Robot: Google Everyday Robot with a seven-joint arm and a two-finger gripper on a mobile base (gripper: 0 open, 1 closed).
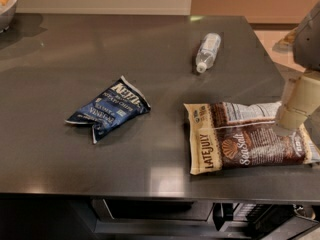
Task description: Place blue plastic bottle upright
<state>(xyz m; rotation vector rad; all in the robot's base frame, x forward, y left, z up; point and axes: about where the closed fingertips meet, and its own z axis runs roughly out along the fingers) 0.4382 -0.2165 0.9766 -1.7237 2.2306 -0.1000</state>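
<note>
The blue plastic bottle [208, 51] lies on its side on the dark countertop [60, 154], at the back right. It is small and clear, and its white cap points toward the front left. My gripper is in view. Its beige parts show at the right edge, over the right end of the brown chip bag and well in front and to the right of the bottle.
A dark blue chip bag [107, 109] lies crumpled left of centre. A brown Late July chip bag [245, 144] lies flat at the front right. A bowl [7, 6] stands at the back left corner. The counter's right edge runs close to the right of the bottle.
</note>
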